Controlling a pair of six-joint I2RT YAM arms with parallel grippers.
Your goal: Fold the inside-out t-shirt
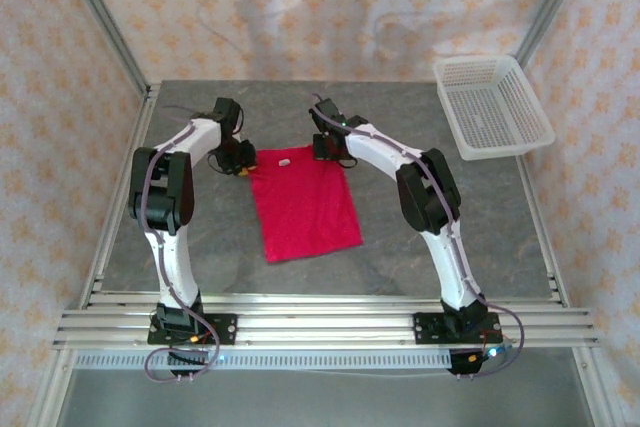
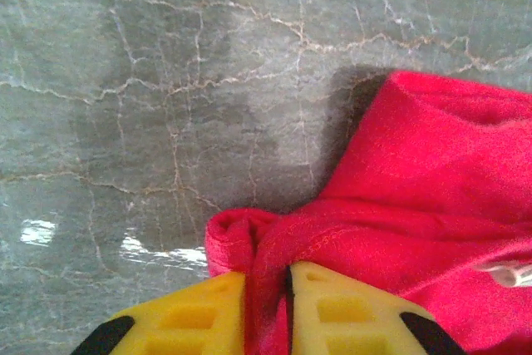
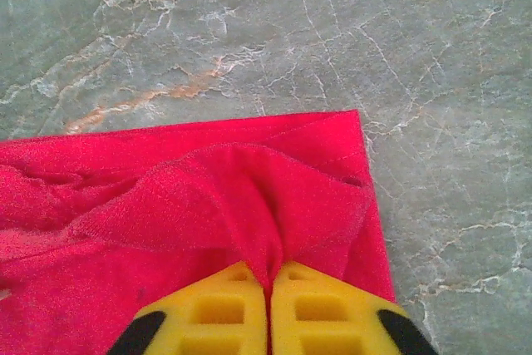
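Red cloth, the t-shirt (image 1: 305,205) lies as a flat, narrow rectangle on the grey table (image 1: 200,247), left of the white basket (image 1: 507,151). The overhead view shows a pale tag (image 1: 284,161) at its far edge. The wrist views show bunched far corners, with the left gripper (image 2: 268,276) and right gripper (image 3: 268,276) each pinched on fabric.

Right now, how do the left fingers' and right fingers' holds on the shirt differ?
The left fingers pinch a rumpled, rolled-up corner of the shirt; the right fingers pinch a raised ridge beside a flat, square corner. A thin fold of cloth keeps the left fingers slightly apart, while the right fingers nearly meet. Shared: both pairs are yellow and shut on the shirt's far edge.
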